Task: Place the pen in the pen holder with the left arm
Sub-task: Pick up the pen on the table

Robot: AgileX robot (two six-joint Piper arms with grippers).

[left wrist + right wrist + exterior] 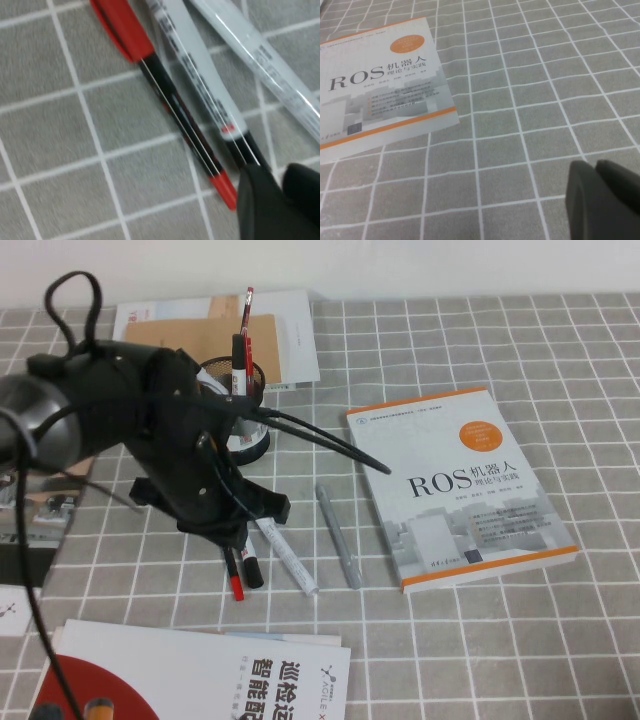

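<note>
The red pen (233, 577) lies on the checked cloth just below my left arm (150, 430). In the left wrist view the pen (175, 112) shows its red cap, black middle and red end. My left gripper (277, 175) is shut and empty. It hovers low beside the pen's red end, over the black cap of a white marker (200, 85). The black mesh pen holder (240, 410) stands behind the arm with pens in it. My right gripper (596, 167) is shut and empty over bare cloth, its tip just showing in the front right corner of the high view.
A black-capped marker (250, 565), a white marker (288, 555) and a grey pen (339, 536) lie beside the red pen. A ROS book (460, 490) lies to the right, also in the right wrist view (380, 85). Booklets lie at the front left (200, 675) and back (270, 335).
</note>
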